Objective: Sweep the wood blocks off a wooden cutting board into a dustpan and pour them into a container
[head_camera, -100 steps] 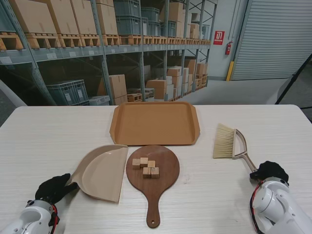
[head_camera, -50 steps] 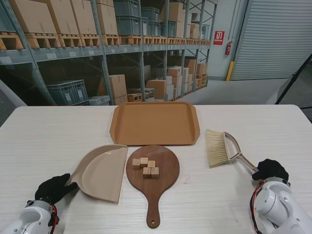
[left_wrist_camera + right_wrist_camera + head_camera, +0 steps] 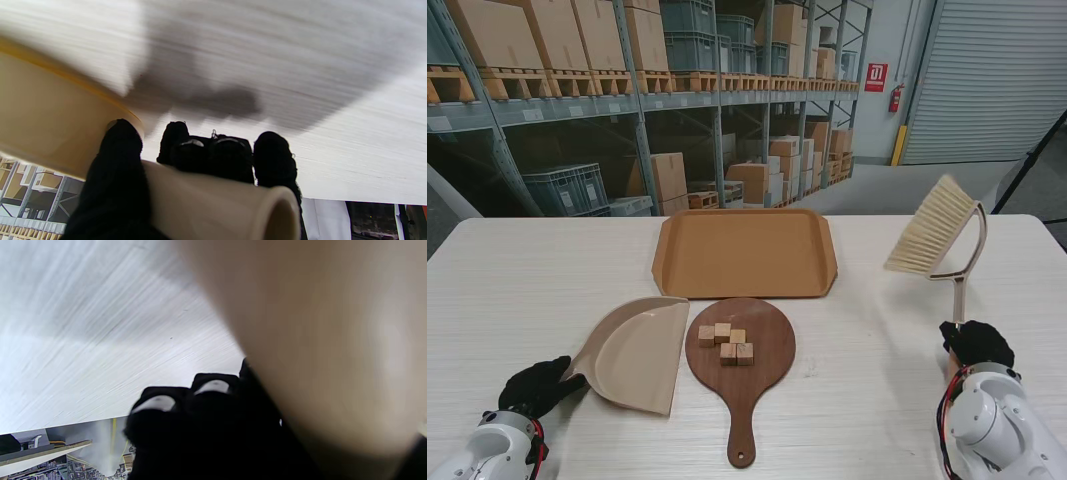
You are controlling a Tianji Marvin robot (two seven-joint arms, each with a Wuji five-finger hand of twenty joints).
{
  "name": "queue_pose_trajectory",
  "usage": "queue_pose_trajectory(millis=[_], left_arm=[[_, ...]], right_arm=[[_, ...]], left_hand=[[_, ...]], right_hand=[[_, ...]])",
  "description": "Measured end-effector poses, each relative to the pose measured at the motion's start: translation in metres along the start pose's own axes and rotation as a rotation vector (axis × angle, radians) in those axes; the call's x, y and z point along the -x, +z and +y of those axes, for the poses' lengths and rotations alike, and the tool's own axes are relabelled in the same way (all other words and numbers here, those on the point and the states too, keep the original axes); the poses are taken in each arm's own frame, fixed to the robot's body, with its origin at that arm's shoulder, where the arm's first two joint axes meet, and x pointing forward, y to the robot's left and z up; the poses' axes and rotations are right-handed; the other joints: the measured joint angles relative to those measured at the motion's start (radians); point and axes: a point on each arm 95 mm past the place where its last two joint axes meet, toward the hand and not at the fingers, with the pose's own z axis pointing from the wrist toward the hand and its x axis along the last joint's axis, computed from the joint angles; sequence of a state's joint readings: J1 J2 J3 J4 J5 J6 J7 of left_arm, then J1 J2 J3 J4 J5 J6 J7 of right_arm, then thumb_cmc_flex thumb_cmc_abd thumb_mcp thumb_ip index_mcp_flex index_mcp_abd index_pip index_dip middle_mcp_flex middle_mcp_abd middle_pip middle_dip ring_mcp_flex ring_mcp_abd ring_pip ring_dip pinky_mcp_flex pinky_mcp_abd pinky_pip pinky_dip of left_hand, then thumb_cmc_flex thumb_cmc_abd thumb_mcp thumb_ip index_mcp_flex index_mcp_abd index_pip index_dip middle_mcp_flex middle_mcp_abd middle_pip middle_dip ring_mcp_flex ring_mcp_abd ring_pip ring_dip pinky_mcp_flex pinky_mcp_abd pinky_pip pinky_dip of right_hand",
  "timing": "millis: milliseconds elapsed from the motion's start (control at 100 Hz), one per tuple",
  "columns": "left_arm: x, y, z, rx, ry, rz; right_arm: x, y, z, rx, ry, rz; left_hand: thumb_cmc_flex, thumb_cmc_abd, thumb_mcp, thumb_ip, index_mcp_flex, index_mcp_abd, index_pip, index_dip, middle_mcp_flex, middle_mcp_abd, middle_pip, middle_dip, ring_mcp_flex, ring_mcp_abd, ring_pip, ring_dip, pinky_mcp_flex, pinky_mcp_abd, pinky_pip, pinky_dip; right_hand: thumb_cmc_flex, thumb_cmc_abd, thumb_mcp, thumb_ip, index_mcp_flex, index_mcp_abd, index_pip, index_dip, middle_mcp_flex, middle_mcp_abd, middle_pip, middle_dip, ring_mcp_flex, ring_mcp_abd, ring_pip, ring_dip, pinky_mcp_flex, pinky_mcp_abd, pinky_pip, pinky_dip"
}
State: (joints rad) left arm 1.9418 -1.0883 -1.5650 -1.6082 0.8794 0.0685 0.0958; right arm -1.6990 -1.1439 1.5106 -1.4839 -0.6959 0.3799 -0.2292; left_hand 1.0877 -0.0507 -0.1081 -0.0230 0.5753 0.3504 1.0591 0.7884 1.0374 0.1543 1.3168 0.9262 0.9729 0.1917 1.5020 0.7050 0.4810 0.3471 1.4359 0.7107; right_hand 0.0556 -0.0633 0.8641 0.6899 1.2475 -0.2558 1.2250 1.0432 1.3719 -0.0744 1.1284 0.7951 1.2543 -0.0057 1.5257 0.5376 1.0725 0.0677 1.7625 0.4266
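Table point(image 3: 547, 270) carries the tray point(image 3: 744, 252) just beyond the cutting board point(image 3: 747, 355). Dustpan point(image 3: 635, 352) sits left of the board, left hand point(image 3: 537, 388) gripping its handle. Brush point(image 3: 937, 235) is raised right of the board, clenched in right hand point(image 3: 977, 343). Five wood blocks point(image 3: 726, 342) rest on the board.

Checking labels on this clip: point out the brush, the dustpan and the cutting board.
brush point(image 3: 930, 232), stand view, on the bristles.
dustpan point(image 3: 637, 350), stand view, on the bare scoop.
cutting board point(image 3: 742, 430), stand view, on its handle.
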Motion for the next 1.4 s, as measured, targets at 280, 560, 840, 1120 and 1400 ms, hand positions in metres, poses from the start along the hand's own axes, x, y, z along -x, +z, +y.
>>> queue_pose_trajectory(millis=[280, 560, 840, 1120, 1400], left_arm=[[0.0, 0.0, 0.0, -0.001, 0.0, 0.0], [0.001, 0.0, -0.001, -0.003, -0.001, 0.001], [0.001, 0.0, 0.0, -0.004, -0.002, 0.001], [0.001, 0.0, 0.0, -0.003, -0.003, 0.001], [0.0, 0.0, 0.0, -0.001, -0.005, 0.001]], right_arm=[[-0.007, -0.007, 0.002, -0.041, 0.018, 0.075], [-0.016, -0.019, 0.012, -0.188, 0.032, 0.228], [-0.018, -0.022, 0.017, -0.234, -0.034, 0.251], [-0.021, -0.025, 0.019, -0.269, -0.072, 0.257], [-0.025, -0.024, 0.017, -0.294, -0.015, 0.347]], left_hand=[[0.0, 0.0, 0.0, 0.0, 0.0, 0.0, 0.0, 0.0, 0.004, -0.001, 0.0, 0.0, 0.002, 0.0, 0.0, -0.002, 0.003, 0.0, 0.002, 0.0], [0.0, -0.001, -0.001, 0.0, 0.009, 0.0, 0.0, 0.0, 0.015, -0.001, 0.0, 0.0, 0.024, 0.0, -0.005, -0.007, 0.01, -0.001, 0.003, 0.0], [-0.001, -0.001, -0.003, 0.0, 0.01, -0.001, 0.0, 0.0, 0.015, -0.002, 0.0, 0.0, 0.024, 0.0, -0.005, -0.007, 0.01, -0.001, 0.003, 0.0], [-0.001, -0.001, -0.003, 0.0, 0.01, -0.001, 0.0, 0.0, 0.015, -0.002, 0.0, 0.0, 0.024, 0.0, -0.005, -0.007, 0.01, -0.001, 0.003, 0.0], [-0.001, -0.001, -0.003, 0.0, 0.01, -0.001, 0.0, 0.0, 0.015, -0.002, 0.0, 0.0, 0.024, 0.0, -0.006, -0.008, 0.01, -0.001, 0.003, 0.0]], right_hand=[[0.0, 0.004, 0.0, 0.0, 0.0, 0.002, 0.001, 0.0, 0.0, 0.0, 0.0, 0.0, 0.0, 0.0, 0.002, 0.0, 0.0, -0.001, 0.0, 0.0], [-0.011, 0.009, 0.0, -0.029, 0.0, 0.004, -0.022, -0.002, 0.0, 0.001, -0.02, -0.005, 0.0, 0.0, 0.008, 0.0, 0.001, -0.001, 0.003, 0.0], [-0.07, 0.046, 0.0, -0.122, 0.0, 0.004, -0.027, 0.04, -0.001, 0.025, -0.118, -0.002, 0.001, 0.065, -0.145, -0.074, 0.003, 0.119, -0.054, -0.09], [-0.07, 0.047, 0.0, -0.122, 0.011, 0.004, 0.035, 0.036, -0.016, 0.028, -0.131, -0.002, 0.001, 0.084, -0.284, -0.099, -0.053, 0.225, -0.128, -0.199], [-0.07, 0.047, 0.0, -0.122, 0.011, 0.003, 0.038, -0.021, -0.016, 0.028, -0.131, -0.009, 0.001, 0.076, -0.191, -0.083, -0.019, 0.142, -0.102, -0.137]])
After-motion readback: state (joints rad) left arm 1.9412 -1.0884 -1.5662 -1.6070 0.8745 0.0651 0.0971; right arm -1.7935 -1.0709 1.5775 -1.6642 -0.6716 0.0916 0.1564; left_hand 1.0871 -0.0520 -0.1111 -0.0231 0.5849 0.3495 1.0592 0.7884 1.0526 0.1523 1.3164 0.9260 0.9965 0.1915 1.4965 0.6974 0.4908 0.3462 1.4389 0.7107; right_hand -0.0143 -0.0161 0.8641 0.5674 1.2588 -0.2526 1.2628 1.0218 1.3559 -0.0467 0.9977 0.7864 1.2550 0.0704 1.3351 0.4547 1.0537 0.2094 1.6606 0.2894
